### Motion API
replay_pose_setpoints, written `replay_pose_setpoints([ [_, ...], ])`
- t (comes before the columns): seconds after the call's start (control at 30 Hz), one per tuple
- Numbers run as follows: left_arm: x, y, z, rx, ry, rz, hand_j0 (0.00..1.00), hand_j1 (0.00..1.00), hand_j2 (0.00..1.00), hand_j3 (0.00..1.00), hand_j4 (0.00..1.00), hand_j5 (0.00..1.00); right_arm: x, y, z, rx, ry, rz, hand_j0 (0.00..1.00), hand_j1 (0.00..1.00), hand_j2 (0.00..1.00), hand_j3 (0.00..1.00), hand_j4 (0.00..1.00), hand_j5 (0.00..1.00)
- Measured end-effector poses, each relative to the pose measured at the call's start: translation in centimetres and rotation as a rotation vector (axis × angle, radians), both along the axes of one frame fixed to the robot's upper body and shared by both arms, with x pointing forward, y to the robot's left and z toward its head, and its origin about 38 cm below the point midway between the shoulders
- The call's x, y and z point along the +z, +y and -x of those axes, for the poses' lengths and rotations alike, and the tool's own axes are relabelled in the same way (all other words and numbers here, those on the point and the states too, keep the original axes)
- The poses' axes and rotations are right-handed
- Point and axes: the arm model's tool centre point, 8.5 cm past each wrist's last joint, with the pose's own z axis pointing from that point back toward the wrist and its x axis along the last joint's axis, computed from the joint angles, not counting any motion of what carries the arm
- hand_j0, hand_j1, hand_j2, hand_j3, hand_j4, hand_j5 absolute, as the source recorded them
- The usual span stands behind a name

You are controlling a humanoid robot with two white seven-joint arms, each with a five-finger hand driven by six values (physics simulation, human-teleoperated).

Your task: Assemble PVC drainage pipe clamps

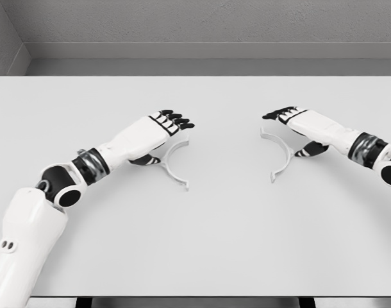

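Left hand [158, 128]: palm down over the left clamp half [175, 168], fingers [181, 122] extended, gripping nothing; thumb tucked beside the arc.

Left clamp half: white semicircle lying flat on the bench [202, 244], open side facing centre, apparently staged for mating.

Right clamp half [280, 154]: mirrored arc, well apart from its partner.

Right hand [298, 122]: palm down above it, fingers straight, unclosed.

On the white tabletop [202, 244] lie two white half-ring clamp pieces, well apart. The left hand [162, 128] rests over the left clamp half [173, 168], fingers extended flat, thumb tucked beneath (contact cannot be told). The right hand [297, 123] lies likewise over the right clamp half [282, 154], fingers stretched toward the middle.
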Motion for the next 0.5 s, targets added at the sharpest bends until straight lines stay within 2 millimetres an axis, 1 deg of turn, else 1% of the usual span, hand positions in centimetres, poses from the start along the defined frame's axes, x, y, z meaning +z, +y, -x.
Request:
replay_pose_setpoints([
  [0.23,0.0,-1.0,0.1,-0.013,0.000,0.016,1.00,1.00,1.00,1.00,1.00,1.00,-0.1,0.6,0.0,0.009,0.000,-0.009,1.00,1.00,1.00,1.00,1.00,1.00],
  [0.37,0.0,-1.2,0.2,-0.017,0.000,0.021,1.00,1.00,1.00,1.00,1.00,1.00,0.1,1.1,-0.2,0.016,-0.006,-0.014,1.00,1.00,1.00,1.00,1.00,1.00],
  [0.5,0.0,-1.3,0.2,-0.017,0.001,0.024,1.00,1.00,1.00,1.00,1.00,1.00,-0.1,1.6,-0.2,0.027,-0.002,-0.017,1.00,1.00,1.00,1.00,1.00,1.00],
])
